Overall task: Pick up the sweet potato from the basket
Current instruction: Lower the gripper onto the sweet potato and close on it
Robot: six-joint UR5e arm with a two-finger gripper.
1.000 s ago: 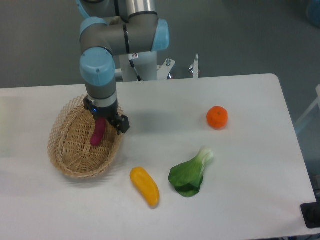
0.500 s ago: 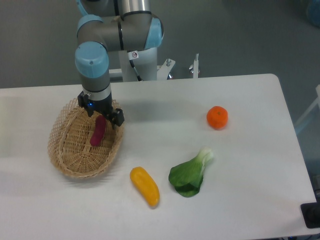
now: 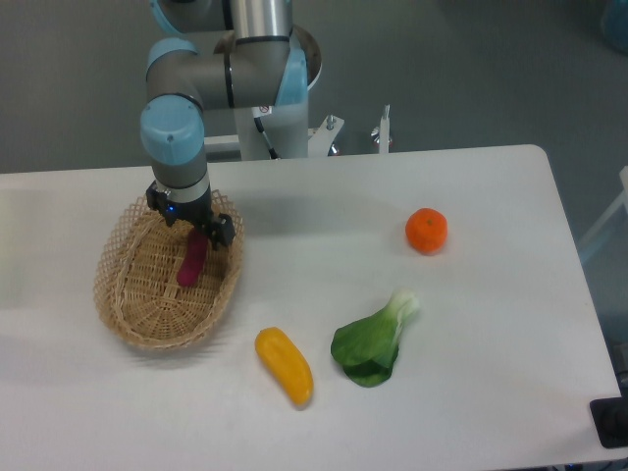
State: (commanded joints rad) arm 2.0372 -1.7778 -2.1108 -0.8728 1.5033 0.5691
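The tool (image 3: 199, 231) hangs over the basket (image 3: 137, 319), its open fingers still above the upper end of the sweet potato (image 3: 191, 260) inside; it does not grip yet.

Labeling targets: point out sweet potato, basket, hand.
sweet potato (image 3: 190, 263): fixed camera, middle of its purple body.
basket (image 3: 169, 340): fixed camera, near rim.
hand (image 3: 199, 233): fixed camera, between fingertips, over the basket.

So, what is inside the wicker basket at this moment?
Inside the basket lies one sweet potato, magenta and slender. The gripper covers its upper end, so that part cannot be seen. Nothing else shows inside.
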